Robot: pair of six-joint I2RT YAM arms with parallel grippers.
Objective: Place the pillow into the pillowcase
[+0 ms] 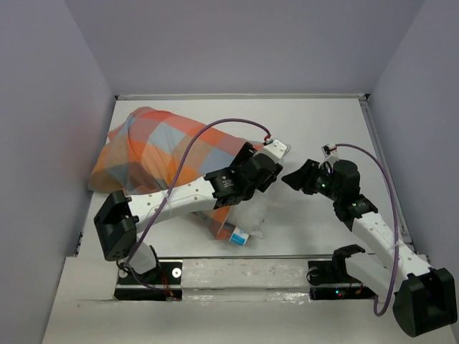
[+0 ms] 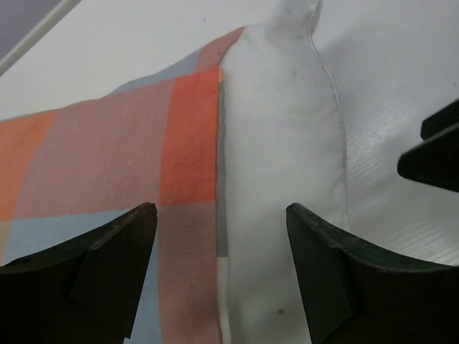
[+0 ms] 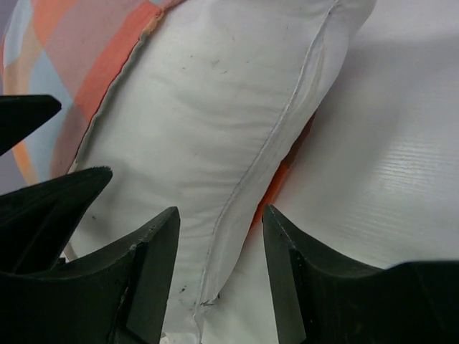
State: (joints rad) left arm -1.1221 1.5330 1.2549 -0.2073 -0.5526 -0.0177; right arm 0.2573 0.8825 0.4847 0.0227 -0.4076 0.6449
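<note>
**Operator:** How far along am I with this?

**Observer:** Quite far, I think. Most of the pillow [image 2: 280,143] is already inside the pillowcase [image 2: 107,158]. Only one white end is out. It lies directly under your left jaws, and the hem [image 2: 221,158] of the case crosses between them. What is left for you, as I judge, is to draw the hem over this end.

**Operator:** Do my jaws hold something?

**Observer:** No. Your left jaws stand wide open above the hem and grip nothing. Your right jaws are open too, but less wide. They hang empty over the stitched seam [image 3: 276,143] of the pillow, which runs between them.

**Operator:** What kind of material do I deal with?

**Observer:** The pillow is plain white cloth, puffy and soft, with a raised seam along its edge and a few small dark specks. It narrows to a pinched corner beyond your left jaws. The case is a soft woven fabric in large checks of orange, peach, light blue and grey, and it wraps closely around the filling. The bench [image 2: 401,72] to the right of your left jaws is white, smooth and faintly ribbed.
</note>
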